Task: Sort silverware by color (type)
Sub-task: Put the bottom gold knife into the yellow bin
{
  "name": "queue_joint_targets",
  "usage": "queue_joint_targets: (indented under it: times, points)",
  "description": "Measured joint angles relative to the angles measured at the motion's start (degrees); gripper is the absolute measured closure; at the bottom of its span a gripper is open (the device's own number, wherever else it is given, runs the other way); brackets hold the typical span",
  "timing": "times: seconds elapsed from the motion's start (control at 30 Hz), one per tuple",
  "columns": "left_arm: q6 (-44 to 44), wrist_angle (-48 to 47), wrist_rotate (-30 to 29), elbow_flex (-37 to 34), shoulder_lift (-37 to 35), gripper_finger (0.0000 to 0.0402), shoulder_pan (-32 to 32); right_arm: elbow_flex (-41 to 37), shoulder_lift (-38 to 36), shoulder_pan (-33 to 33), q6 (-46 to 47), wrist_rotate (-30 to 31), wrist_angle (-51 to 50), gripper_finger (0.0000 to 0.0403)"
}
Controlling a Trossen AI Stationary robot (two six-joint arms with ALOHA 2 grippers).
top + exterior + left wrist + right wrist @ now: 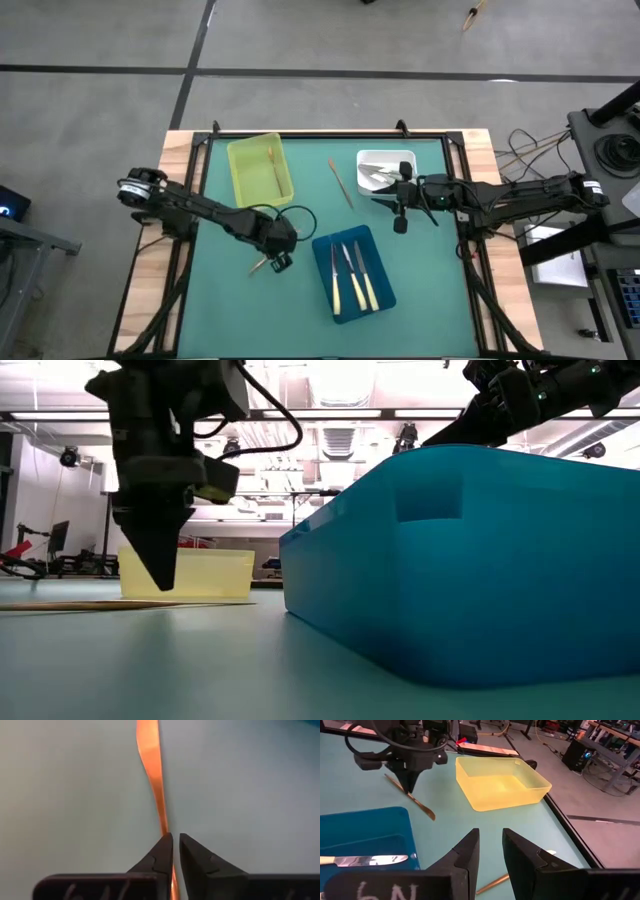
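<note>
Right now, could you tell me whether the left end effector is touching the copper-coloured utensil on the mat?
Not touching. The left wrist view shows the left end effector just above the copper-coloured utensil, its thin handle beneath the fingertips.

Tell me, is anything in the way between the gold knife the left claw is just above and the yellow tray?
Nothing visible is. The left gripper is just above the gold knife on the green mat, and only bare mat shows between it and the yellow tray. The blue tray sits off to the other side.
</note>
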Motion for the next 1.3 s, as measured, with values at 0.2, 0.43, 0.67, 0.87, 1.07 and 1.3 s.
queue_joint_targets:
  times: [0.2,0.43,0.67,0.87,1.07,1.3]
  points:
    - [1.51,-0.52,-3.87,0.03,0.00,0.0333,-1.98,0.00,0.00,0.00,-0.35,0.00,0.00,0.0326]
    - [0.26,-0.65,-7.53,-0.11,0.00,0.0242,-4.97,-0.04,0.00,0.00,-0.44,0.00,0.00,0.0326]
    - [-2.04,0.76,-8.07,-3.14,-0.04,0.0206,-5.51,-0.07,0.00,0.00,-0.44,0.00,0.01,0.0326]
    - [-3.68,6.06,-7.24,-6.49,-0.34,0.0224,-5.59,-0.11,0.00,0.00,-0.44,0.00,0.02,0.0326]
    - [-5.78,6.43,-7.08,-7.85,-0.37,0.0305,-5.55,-0.13,0.00,0.00,-0.46,0.01,0.02,0.0326]
    - [-7.49,6.52,-6.74,-8.11,-0.28,0.0392,-5.58,-0.13,-0.01,0.00,-0.48,0.02,0.00,0.0326]
